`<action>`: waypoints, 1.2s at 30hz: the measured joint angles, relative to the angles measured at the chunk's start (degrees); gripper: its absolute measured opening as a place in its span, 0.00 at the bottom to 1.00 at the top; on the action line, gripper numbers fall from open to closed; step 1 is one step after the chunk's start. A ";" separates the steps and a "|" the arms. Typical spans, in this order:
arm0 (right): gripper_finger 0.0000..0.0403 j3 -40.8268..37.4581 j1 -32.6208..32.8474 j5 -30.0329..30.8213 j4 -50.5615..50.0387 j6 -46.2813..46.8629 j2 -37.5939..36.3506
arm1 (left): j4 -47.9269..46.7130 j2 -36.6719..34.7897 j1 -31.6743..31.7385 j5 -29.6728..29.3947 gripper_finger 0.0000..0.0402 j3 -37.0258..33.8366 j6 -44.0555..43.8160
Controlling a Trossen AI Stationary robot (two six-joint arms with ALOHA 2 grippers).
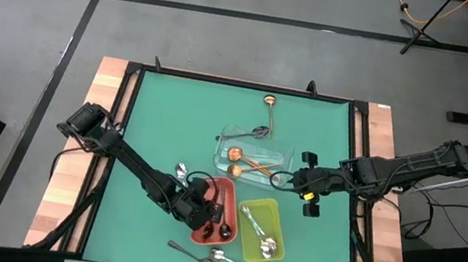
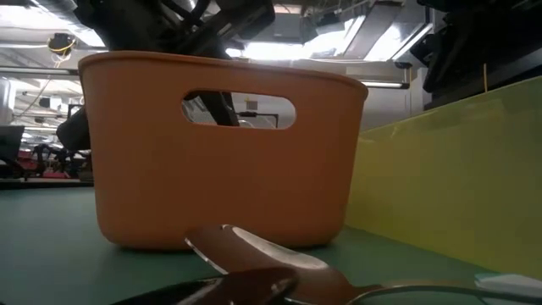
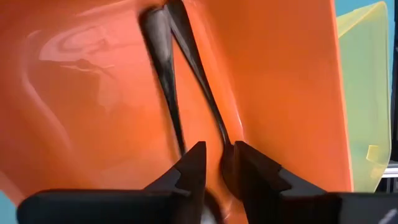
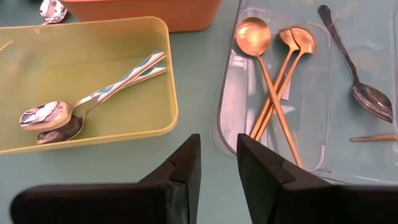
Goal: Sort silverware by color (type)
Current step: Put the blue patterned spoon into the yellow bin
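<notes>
Reaching down into the red tray (image 1: 207,209), the left gripper (image 3: 217,177) has its jaws parted by a narrow gap, and nothing is clamped between them. 2 black utensils (image 3: 180,68) lie just ahead of those jaws on the tray floor, their slim handles running away from the fingertips and meeting at the far end; the nearer end of 1 handle sits right beside the fingertip on the yellow-green tray's side, though contact is hard to judge. From above, dark pieces show at the tray end below the gripper.

Beside the red tray, on the far side from the left arm, stands the yellow-green tray (image 4: 93,130) with 2 silver spoons (image 4: 56,118) lying together, bowls at 1 end and handles crossing toward the other. 1 silver spoon and 1 black spoon lie loose on the green mat (image 1: 162,111) near the front edge, and another silver spoon (image 1: 180,171) rests close behind the left gripper.

The right gripper (image 4: 217,158) hovers over the mat, jaws slightly apart and empty. Ahead of them, to 1 side sits the yellow-green tray; to the other, the clear tray (image 4: 230,124) holds 3 copper spoons (image 4: 280,81) fanned together. A dark spoon (image 4: 357,68) and 1 copper spoon (image 1: 269,105) lie on the mat beyond the clear tray.
</notes>
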 joint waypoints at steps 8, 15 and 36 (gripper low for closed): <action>0.23 0.00 -0.01 0.00 -0.02 0.00 0.00 | 0.00 -0.02 0.00 0.00 0.21 0.02 0.44; 0.23 0.00 0.00 0.00 -0.02 0.00 0.00 | 0.00 -0.15 0.00 -0.11 0.21 0.02 0.50; 0.23 0.00 -0.02 -0.01 -0.02 0.02 0.00 | -0.36 -11.12 -0.16 -0.18 0.22 0.02 24.30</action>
